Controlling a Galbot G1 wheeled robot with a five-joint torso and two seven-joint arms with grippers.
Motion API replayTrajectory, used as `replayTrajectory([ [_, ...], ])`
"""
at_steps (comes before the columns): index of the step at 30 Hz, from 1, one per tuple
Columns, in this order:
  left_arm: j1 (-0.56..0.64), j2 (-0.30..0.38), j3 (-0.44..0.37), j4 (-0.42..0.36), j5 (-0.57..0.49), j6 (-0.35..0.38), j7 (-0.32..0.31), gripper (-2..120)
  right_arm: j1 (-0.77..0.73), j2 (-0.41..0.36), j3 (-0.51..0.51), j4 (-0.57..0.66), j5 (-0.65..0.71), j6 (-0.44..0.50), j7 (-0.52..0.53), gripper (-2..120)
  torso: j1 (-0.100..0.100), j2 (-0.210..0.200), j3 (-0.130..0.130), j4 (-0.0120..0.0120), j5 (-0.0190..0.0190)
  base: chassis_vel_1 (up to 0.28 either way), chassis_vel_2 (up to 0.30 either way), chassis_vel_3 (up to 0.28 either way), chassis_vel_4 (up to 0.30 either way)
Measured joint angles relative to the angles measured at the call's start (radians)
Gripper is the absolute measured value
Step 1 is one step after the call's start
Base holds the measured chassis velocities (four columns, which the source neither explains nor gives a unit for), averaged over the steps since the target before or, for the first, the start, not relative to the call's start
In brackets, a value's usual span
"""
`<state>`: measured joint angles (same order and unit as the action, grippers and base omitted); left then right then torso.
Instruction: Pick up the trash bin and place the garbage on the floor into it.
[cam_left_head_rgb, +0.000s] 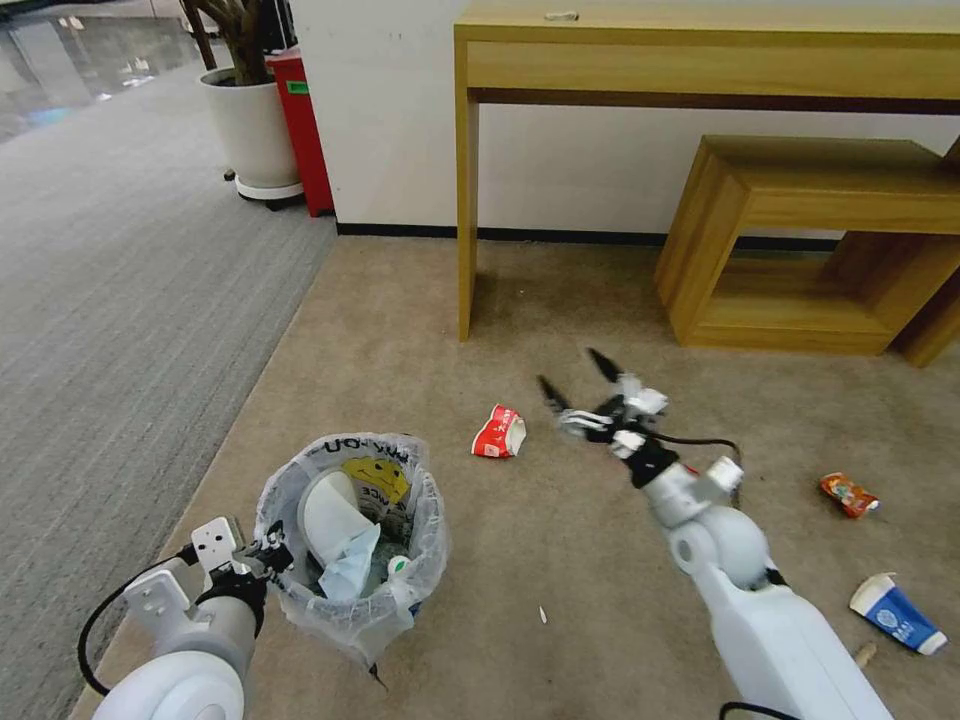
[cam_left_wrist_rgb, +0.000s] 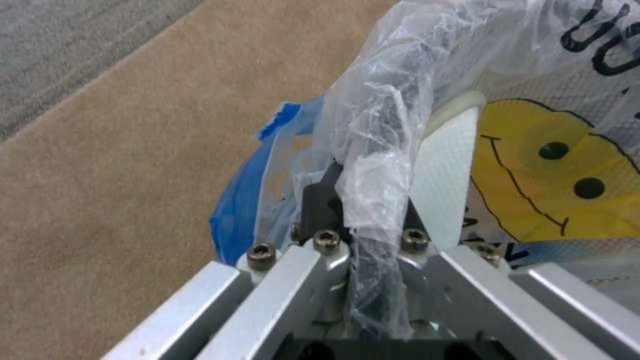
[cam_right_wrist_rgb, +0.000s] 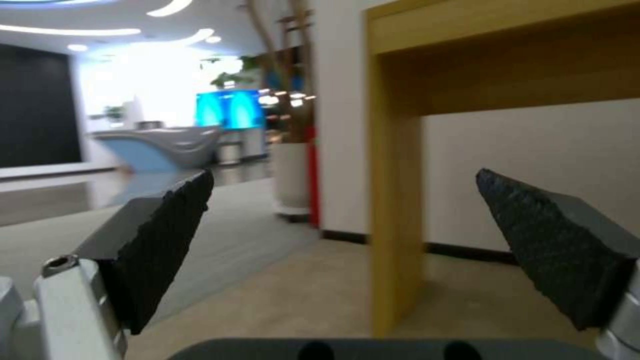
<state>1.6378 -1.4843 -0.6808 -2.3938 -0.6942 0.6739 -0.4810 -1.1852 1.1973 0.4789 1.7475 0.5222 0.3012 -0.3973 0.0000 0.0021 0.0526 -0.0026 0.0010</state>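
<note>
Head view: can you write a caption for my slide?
Left tool grips the bin rim while the open right tool hovers beyond a red cup on the carpet.

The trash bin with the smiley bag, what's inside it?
Inside the trash bin, held at its rim by the left gripper, lie a white slipper, a pale blue mask and a small white-and-green thing. Whatever sits beneath them is covered.

White arms (cam_left_head_rgb: 770, 610), black cables, silver bolted brackets, black textured tool (cam_right_wrist_rgb: 343, 220) fingers.
</note>
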Motion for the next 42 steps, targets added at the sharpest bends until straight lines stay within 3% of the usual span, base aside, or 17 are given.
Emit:
replayTrajectory([
  [4,-0.004,0.005,-0.007,0.003,0.008,-0.014,-0.017,1,-0.071,0.017,0.071,0.021,-0.021,0.054,0.016,100,0.000,0.000,0.000,0.0002,-0.0001,0.000,0.000,0.000,0.000],
  [12,-0.009,0.013,-0.014,0.005,0.004,-0.018,-0.022,1,-0.148,0.021,0.139,0.086,-0.027,0.069,0.057,100,0.000,0.000,0.000,0.0001,-0.0001,0.000,0.000,0.000,0.000],
  [42,0.021,-0.003,-0.015,-0.026,0.021,-0.014,-0.008,1,-0.124,0.041,0.119,0.071,-0.002,0.121,-0.034,100,0.000,0.000,0.000,0.0002,-0.0002,0.000,0.000,0.000,0.000],
])
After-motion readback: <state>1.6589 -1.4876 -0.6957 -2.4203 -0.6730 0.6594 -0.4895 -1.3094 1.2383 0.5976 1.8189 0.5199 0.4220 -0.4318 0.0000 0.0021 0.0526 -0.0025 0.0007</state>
